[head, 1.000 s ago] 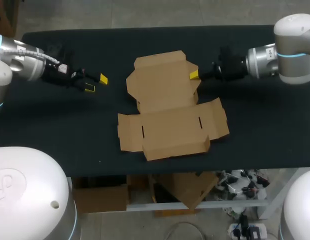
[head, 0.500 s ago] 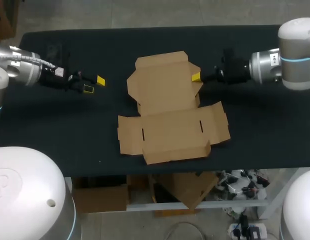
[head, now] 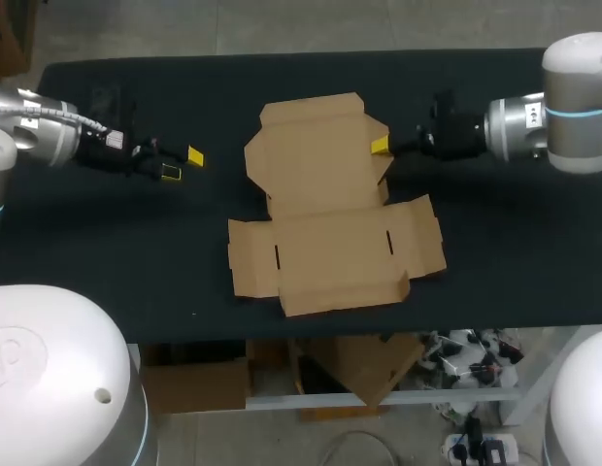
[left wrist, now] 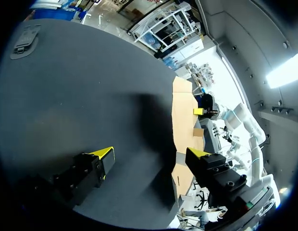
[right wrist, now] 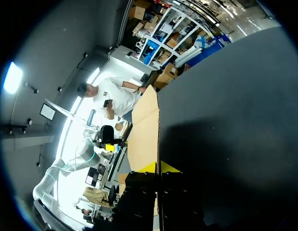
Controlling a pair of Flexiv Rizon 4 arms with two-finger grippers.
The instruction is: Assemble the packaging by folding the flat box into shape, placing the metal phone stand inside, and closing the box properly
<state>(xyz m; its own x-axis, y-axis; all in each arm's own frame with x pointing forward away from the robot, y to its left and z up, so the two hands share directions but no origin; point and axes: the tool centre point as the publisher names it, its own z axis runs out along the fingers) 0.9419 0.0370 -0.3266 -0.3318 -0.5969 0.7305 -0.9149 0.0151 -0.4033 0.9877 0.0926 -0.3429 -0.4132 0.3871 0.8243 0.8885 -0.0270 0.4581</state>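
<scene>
The flat box (head: 325,209) lies unfolded in the middle of the desk (head: 126,243). The right tool (head: 380,147) pinches its far right flap edge between both fingers. The left tool (head: 183,163) gapes wide, empty, well to the box's left.

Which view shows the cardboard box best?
Head view: the whole box shows from above, every flap visible. Left wrist view shows it far ahead, squashed to a strip. Right wrist view shows one flap nearly edge-on, held in the right tool.

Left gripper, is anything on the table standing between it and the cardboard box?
Nothing visible does. The left gripper hangs open over the black table, and only bare tabletop lies between it and the flat box.
</scene>
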